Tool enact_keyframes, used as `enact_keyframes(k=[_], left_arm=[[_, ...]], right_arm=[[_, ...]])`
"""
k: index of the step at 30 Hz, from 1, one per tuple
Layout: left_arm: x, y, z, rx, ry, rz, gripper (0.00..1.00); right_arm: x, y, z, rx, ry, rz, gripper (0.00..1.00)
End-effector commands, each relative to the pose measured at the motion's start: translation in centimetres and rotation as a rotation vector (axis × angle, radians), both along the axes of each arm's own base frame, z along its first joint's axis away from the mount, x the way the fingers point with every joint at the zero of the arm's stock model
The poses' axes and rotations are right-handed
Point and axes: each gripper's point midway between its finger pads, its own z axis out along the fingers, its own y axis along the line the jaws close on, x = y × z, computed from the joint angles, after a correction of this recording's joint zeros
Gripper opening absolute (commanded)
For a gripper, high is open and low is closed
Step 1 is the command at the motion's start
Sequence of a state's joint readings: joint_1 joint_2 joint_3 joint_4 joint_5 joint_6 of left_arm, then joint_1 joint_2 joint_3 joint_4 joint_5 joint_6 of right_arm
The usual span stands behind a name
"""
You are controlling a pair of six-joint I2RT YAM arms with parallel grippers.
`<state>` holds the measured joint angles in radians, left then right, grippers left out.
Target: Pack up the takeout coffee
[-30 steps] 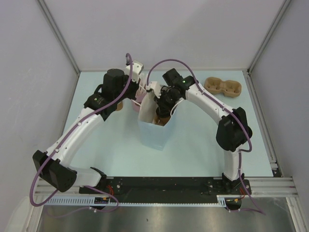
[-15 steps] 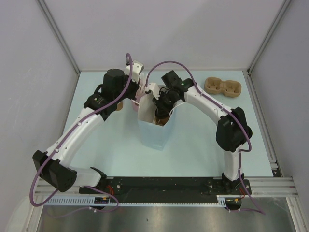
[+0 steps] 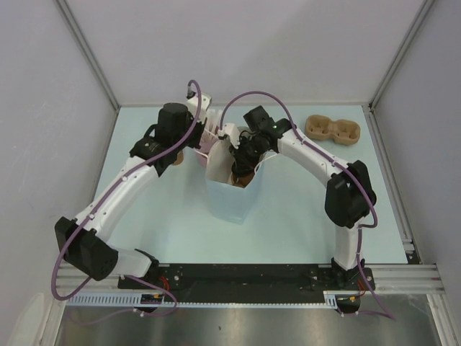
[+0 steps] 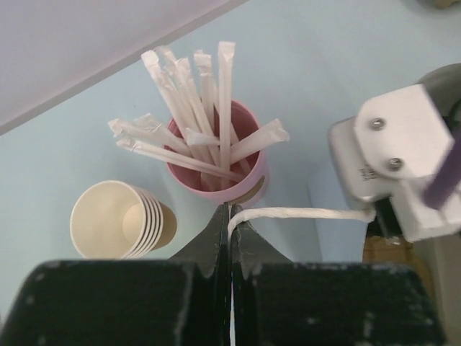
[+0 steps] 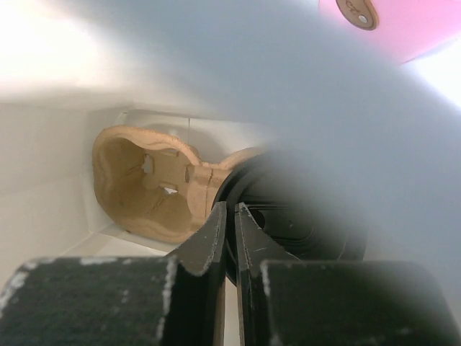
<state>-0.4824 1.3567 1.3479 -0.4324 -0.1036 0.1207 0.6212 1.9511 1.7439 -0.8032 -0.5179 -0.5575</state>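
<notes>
Right gripper (image 5: 230, 216), sunk inside the light blue paper bag (image 3: 229, 198), pinches the black lid rim of the takeout coffee (image 5: 288, 220), which sits within the bag in a pulp carrier (image 5: 148, 184). Left gripper (image 4: 230, 227) is clamped on the bag's handle (image 4: 302, 213); beyond stand a pink cup (image 4: 248, 184) of straws (image 4: 216, 94) and stacked tan cups (image 4: 119, 220).

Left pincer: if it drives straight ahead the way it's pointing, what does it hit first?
Most likely the pink cup holding wrapped straws. It sits directly ahead of the left pincer, which is shut on the bag handle. The depth to the cup is unclear from the wrist view.
</notes>
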Motion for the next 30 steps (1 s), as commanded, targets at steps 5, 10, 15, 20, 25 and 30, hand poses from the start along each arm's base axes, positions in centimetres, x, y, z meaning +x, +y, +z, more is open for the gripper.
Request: enact_keyframes(k=[5,10,15,20,25,30], left_arm=[[2.2,3.7,0.1,0.024,0.004,0.175,0.0],[2.7,4.4,-0.1,0.027,0.014,0.208,0.0],[3.0,4.7,-0.1,0.018,0.02,0.221,0.0],[3.6,4.4,-1.1,0.032,0.064,0.214,0.0],[4.2,4.8,-2.3,0.036,0.122,0.24,0.0],[4.0,4.5,-2.2,0.005,0.125,0.217,0.0]], right_arm=[[-0.7,-1.8,-2.6,-0.07,0.057,-0.014,0.0],[-0.7,-1.7,-2.6,-0.067,0.061,-0.011,0.0],[-0.7,-1.8,-2.8,-0.067,0.062,-0.012,0.0],[-0.6,-1.7,-2.3,-0.053,0.051,-0.01,0.0],[-0.6,-1.8,-2.4,-0.053,0.055,-0.012,0.0],[-0.6,-1.9,-3.2,-0.066,0.066,-0.014,0.0]])
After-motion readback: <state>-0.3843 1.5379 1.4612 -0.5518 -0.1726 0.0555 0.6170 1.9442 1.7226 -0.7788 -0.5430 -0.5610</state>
